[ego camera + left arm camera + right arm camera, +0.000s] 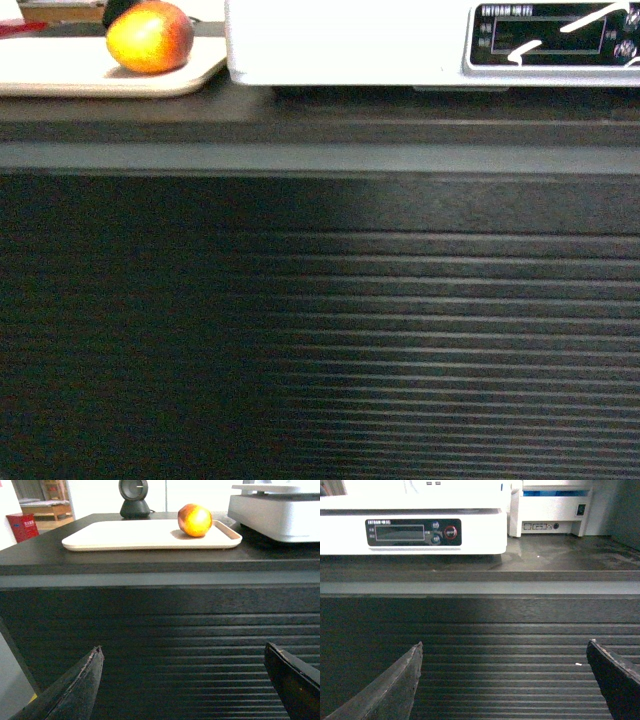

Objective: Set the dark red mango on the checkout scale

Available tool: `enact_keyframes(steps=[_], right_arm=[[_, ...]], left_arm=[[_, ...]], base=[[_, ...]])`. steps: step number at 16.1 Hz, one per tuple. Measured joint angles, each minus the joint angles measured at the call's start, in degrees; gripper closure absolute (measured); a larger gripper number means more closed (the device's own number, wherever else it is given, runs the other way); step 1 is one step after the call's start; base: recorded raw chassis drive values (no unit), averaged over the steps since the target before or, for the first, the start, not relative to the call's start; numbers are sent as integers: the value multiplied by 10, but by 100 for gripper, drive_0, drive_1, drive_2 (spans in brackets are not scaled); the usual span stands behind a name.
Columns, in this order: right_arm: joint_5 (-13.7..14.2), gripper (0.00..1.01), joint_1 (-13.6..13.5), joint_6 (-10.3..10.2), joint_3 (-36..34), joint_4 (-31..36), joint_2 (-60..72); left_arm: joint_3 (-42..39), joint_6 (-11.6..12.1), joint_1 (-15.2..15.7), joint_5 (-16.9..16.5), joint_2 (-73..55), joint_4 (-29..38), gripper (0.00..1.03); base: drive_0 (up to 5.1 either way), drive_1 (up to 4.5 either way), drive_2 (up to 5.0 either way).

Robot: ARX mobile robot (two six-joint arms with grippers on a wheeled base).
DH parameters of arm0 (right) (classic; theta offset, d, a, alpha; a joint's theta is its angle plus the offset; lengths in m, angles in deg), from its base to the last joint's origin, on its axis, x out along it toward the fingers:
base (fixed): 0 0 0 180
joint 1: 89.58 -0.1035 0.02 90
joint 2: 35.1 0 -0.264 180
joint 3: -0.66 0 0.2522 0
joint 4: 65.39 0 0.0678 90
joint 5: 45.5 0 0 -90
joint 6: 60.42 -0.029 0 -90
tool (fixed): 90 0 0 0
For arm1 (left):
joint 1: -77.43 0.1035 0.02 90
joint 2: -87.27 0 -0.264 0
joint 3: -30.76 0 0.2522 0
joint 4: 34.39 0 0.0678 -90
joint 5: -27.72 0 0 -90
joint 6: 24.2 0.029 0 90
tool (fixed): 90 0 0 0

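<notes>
Both pincers stand spread wide with nothing between their dark fingers: the left pincer (182,680) fills the lower corners of its wrist view, the right pincer (504,680) does the same in its own, and each faces the ribbed slat front of the checkout (320,330) below the level of the tabletop.

At the upper left of the head view lies the dark red mango (149,37), an oval fruit with smooth, slightly glossy skin, red along its right end and top and fading to orange-yellow on the left and lower side. It rests on a flat beige tray (60,82), near that tray's right edge. In the left wrist view the mango shows at top centre, yellow facing the camera with red around its rim.

Just right of the tray, on the same tabletop, stands the scale (340,45), a white box with a dark display panel (412,532) and round buttons on its front. A black round-headed device (134,497) stands behind the tray, and a white machine (552,510) sits beyond the scale at the upper right of the right wrist view.
</notes>
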Motion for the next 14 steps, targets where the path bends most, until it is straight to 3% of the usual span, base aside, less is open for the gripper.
enact_keyframes(steps=[14], right_arm=[[0,3,0,0,0,0,0]], left_arm=[[0,0,0,0,0,-2,5]], base=[[0,0,0]])
